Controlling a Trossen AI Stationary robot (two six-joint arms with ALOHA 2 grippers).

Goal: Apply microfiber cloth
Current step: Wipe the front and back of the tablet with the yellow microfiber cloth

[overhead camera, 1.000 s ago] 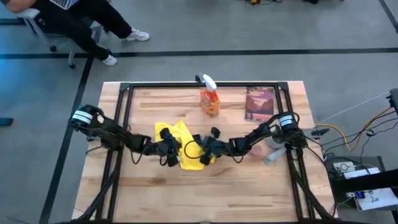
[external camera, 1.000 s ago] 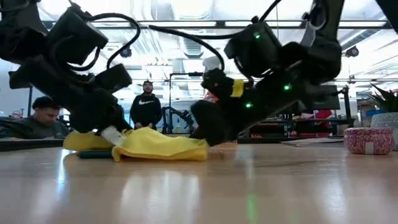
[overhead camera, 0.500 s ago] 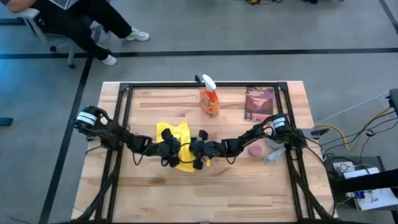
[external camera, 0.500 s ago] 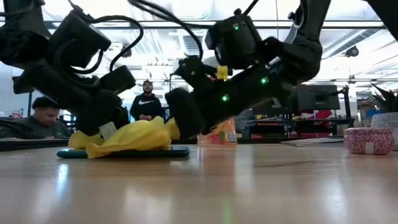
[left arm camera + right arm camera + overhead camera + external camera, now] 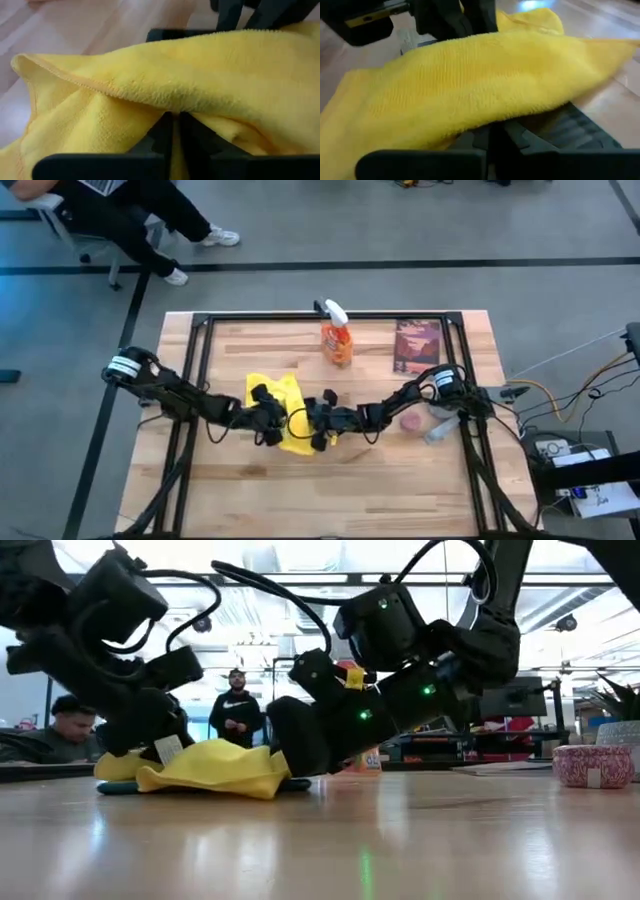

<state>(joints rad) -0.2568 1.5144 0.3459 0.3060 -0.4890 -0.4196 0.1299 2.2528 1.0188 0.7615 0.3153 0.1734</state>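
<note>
At frame centre, my left gripper, clamped on the microfiber cloth, has it bunched over the tablet while my right gripper holds the tablet's edge, wiping unfinished.

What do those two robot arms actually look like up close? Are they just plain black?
Mostly black, yes. Both the left arm and the right arm are slim, jointed and dark, with a white-banded collar near each base. Loose black cables loop along them. In the low view the right arm's blocky housings show small green lights and a yellow tag; the left arm carries a white label. Each ends in two dark fingers.
</note>
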